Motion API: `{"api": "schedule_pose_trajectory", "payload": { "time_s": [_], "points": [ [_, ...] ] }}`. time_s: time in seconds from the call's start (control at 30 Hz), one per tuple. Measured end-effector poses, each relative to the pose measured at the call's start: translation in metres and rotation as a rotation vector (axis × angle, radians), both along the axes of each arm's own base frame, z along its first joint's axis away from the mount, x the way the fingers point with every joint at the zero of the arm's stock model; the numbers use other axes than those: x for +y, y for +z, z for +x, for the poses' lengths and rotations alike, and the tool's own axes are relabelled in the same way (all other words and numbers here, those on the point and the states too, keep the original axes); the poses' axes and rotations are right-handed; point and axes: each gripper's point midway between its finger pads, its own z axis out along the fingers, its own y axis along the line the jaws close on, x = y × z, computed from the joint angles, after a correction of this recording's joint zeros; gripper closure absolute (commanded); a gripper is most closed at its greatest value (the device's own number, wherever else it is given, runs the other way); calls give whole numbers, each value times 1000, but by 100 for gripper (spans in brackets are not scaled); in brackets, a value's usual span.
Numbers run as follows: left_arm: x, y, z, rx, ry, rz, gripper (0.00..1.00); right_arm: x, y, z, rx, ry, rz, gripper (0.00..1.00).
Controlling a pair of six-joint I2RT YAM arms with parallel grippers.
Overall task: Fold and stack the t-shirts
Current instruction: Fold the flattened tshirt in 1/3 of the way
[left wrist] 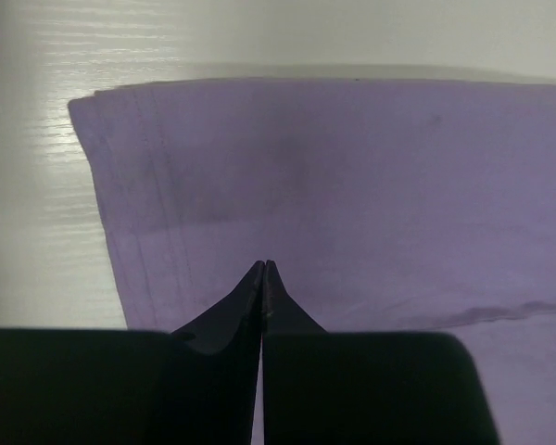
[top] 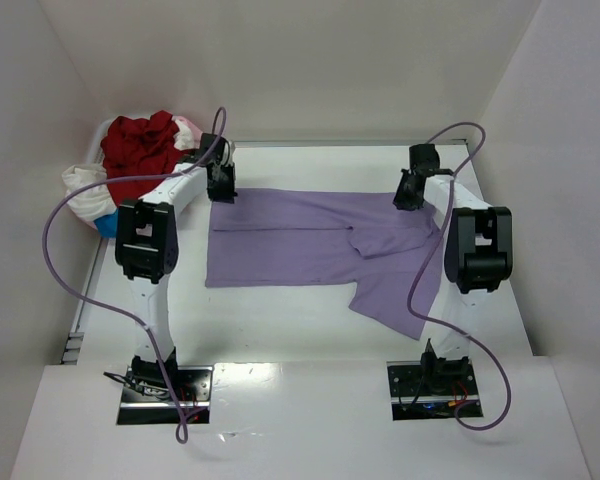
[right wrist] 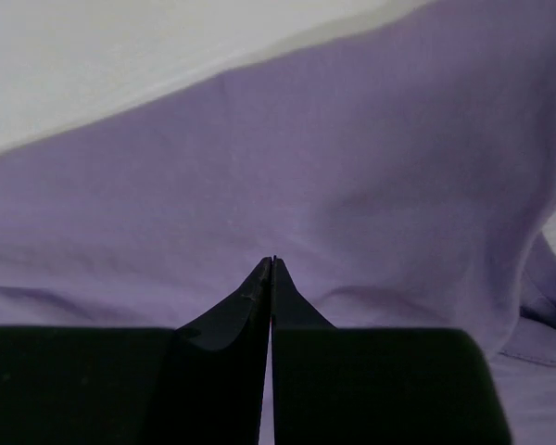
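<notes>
The lavender t-shirt (top: 310, 245) lies spread on the white table, partly folded, with one sleeve trailing toward the near right. My left gripper (top: 222, 186) is shut, its tips over the shirt's far left corner; in the left wrist view the cloth (left wrist: 352, 176) lies flat under the closed tips (left wrist: 263, 265). My right gripper (top: 410, 192) is shut at the shirt's far right edge; in the right wrist view the cloth (right wrist: 371, 185) lies smooth under the closed tips (right wrist: 272, 263). The red t-shirt (top: 140, 150), white t-shirt (top: 85, 190) and pale pink t-shirt (top: 188, 130) lie heaped at the far left.
A blue object (top: 106, 226) peeks out under the heap. White walls enclose the table on the left, back and right. Purple cables (top: 60, 250) loop off both arms. The table's near edge (top: 300, 362) runs just in front of the arm bases.
</notes>
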Motion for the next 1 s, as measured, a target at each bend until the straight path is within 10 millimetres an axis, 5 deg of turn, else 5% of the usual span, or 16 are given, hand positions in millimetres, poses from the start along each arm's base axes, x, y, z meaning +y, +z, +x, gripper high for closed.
{"api": "schedule_pose_trajectory", "payload": {
  "time_s": [0.53, 1.0],
  "points": [
    [0, -40, 3, 52, 12, 28, 98, -4, -48, 0, 93, -13, -22, 96],
    [-6, -39, 44, 22, 28, 21, 98, -7, -46, 44, 49, -20, -37, 96]
  ]
}}
